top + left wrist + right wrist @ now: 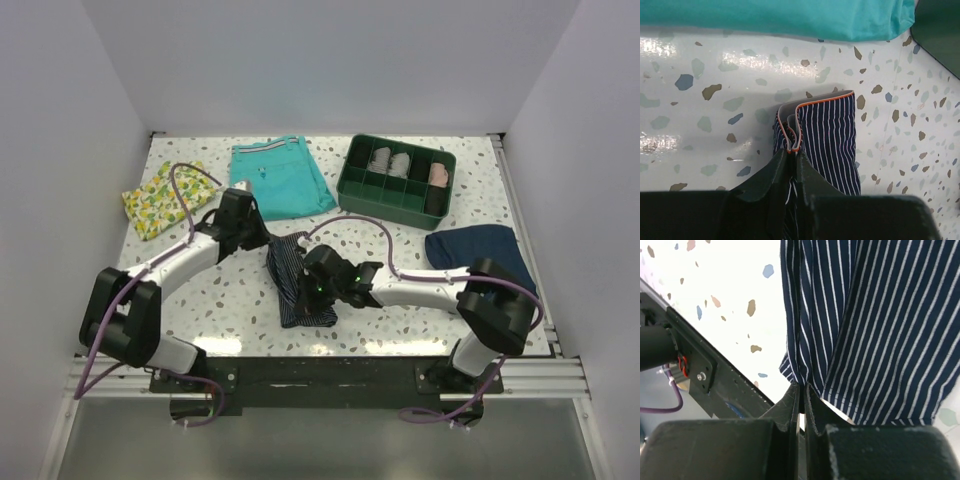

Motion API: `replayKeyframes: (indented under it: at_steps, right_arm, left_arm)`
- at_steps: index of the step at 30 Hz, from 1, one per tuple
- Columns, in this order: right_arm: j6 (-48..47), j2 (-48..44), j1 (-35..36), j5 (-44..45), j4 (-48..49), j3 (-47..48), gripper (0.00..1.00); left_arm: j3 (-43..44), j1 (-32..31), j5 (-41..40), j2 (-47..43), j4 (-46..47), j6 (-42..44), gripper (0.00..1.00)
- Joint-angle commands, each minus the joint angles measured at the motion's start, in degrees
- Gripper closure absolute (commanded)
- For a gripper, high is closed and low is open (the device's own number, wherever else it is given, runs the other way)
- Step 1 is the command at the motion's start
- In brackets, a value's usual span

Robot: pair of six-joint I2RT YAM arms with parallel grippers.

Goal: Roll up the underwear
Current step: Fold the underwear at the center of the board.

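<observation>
The underwear [296, 280] is a dark navy pinstriped cloth with an orange-red edge, lying folded lengthwise at the table's front middle. My left gripper [262, 236] is shut on its far end; in the left wrist view the jaws [792, 152] pinch the bunched orange-edged hem of the underwear [830, 135]. My right gripper [312, 285] is shut on the near part; in the right wrist view the jaws [801, 386] clamp a fold of the striped underwear [880, 325] close to the table's front edge.
Teal shorts [280, 176] lie at the back middle. A green divided tray [396, 181] holding rolled items stands at the back right. A plain navy garment [480, 252] lies at the right. A yellow patterned cloth [162, 199] lies at the left. The black front rail [710, 375] is near.
</observation>
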Motion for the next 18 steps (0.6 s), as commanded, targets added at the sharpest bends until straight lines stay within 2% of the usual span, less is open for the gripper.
replayKeyframes:
  at_steps: [1,18]
  right_arm:
    - [2.6,-2.7,-0.7,0.4,3.5,-2.2,1.00]
    - [12.3,-8.5,-2.6,6.6,10.9,-14.5,1.00]
  left_arm:
    - [5.2,-2.2,-2.8,2.9,-0.1,-1.3,1.00]
    - [16.1,-6.7,-3.7,14.0,-2.1,-2.4,1.00]
